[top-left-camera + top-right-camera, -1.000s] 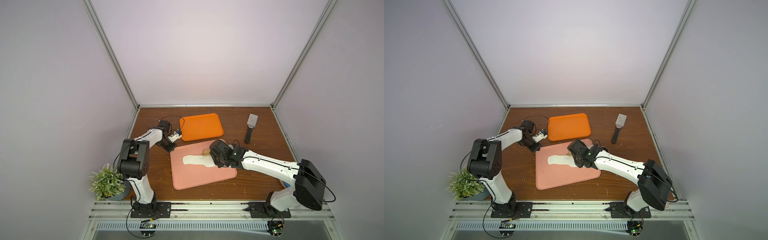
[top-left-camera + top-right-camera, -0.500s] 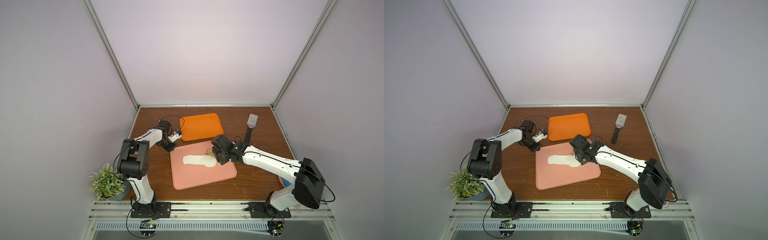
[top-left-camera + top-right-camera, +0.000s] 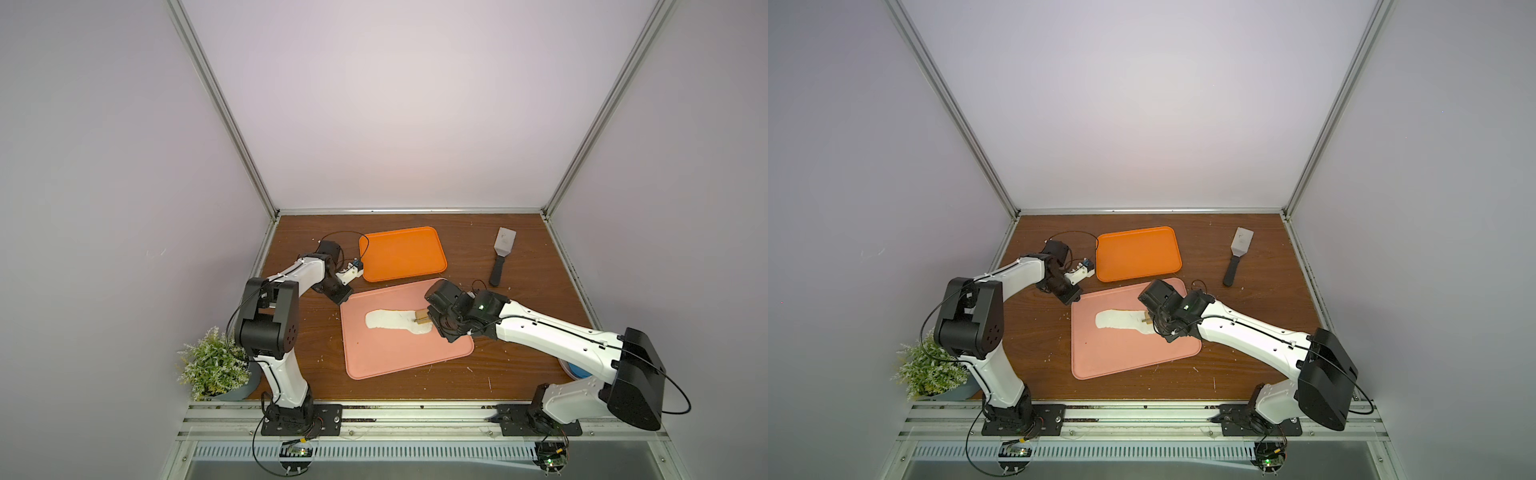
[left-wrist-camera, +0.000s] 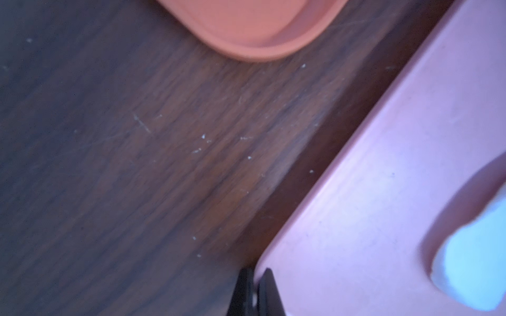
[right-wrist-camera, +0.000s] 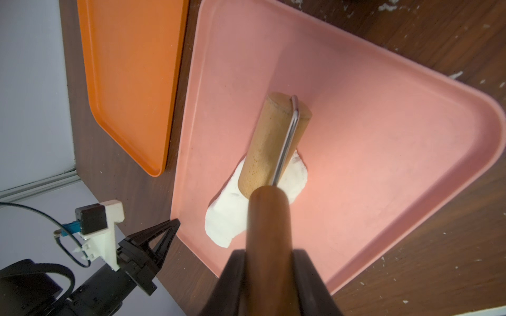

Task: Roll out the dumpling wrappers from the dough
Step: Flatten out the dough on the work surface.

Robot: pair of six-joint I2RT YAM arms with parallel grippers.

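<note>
A long, irregular white dough sheet (image 3: 390, 320) (image 3: 1121, 320) (image 5: 227, 219) lies on the pink tray (image 3: 407, 361) (image 3: 1133, 361) (image 5: 383, 136). No dumpling wrappers are in view. My right gripper (image 3: 436, 322) (image 3: 1156, 322) (image 5: 269, 260) is shut on the dark handle of a rolling pin. Its pale wooden roller (image 5: 271, 142) (image 3: 420, 316) rests on the right end of the dough. My left gripper (image 3: 341, 296) (image 3: 1072, 298) (image 4: 257, 276) is shut, pinching the rim at the pink tray's back left corner (image 4: 383, 191).
An orange tray (image 3: 401, 257) (image 3: 1138, 255) (image 5: 131, 82) lies just behind the pink one. A metal spatula (image 3: 500, 257) (image 3: 1237, 255) lies at the back right. A potted plant (image 3: 212, 365) stands at the front left. White crumbs dot the brown table.
My right gripper has moved the rolling pin rightward along the dough and a little toward the front, uncovering more of the sheet. The left arm has stayed still.
</note>
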